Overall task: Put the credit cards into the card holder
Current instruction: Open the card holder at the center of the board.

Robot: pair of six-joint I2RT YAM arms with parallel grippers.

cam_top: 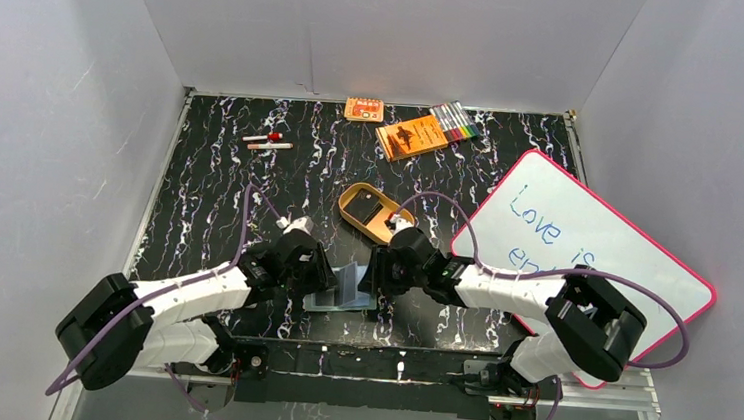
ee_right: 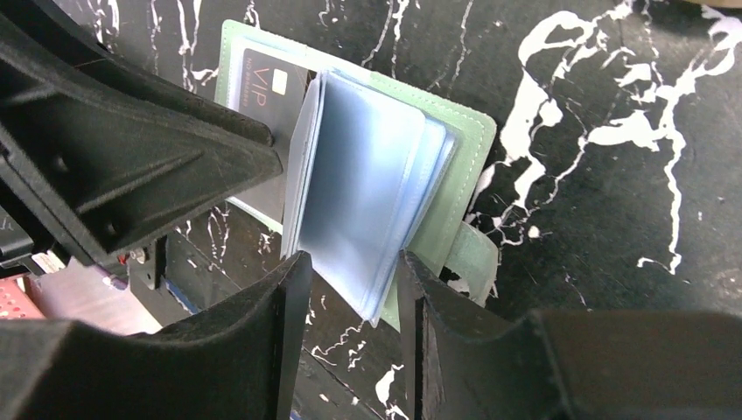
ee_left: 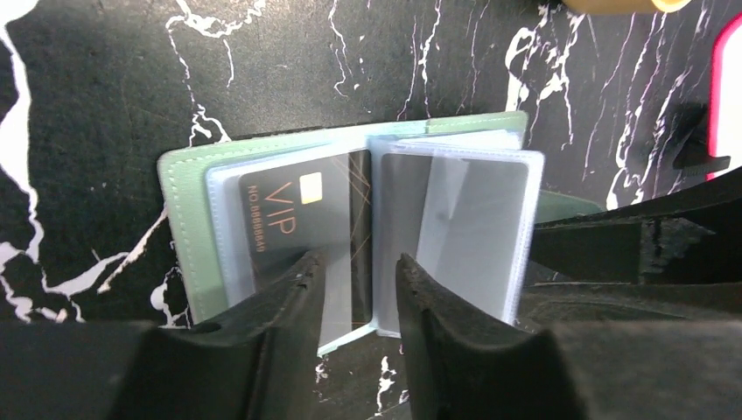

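Observation:
The card holder (cam_top: 342, 290) lies open on the black marbled table between my two grippers, green cover (ee_left: 182, 210) down and clear sleeves fanned up. One dark credit card (ee_left: 289, 214) marked VIP sits in the left pocket. A second dark card (ee_left: 404, 206) shows through the raised sleeve. My left gripper (ee_left: 357, 284) is open, its fingers standing either side of the sleeves' spine. My right gripper (ee_right: 350, 284) is open too, the lower corner of the sleeve stack (ee_right: 367, 201) hanging between its fingers without being pinched.
A tan oval tray (cam_top: 353, 197) with something dark in it lies just behind the holder. A pink-framed whiteboard (cam_top: 585, 257) fills the right side. An orange booklet (cam_top: 412, 136), markers (cam_top: 455, 121), a small orange box (cam_top: 364, 109) and two pens (cam_top: 266, 142) lie at the back.

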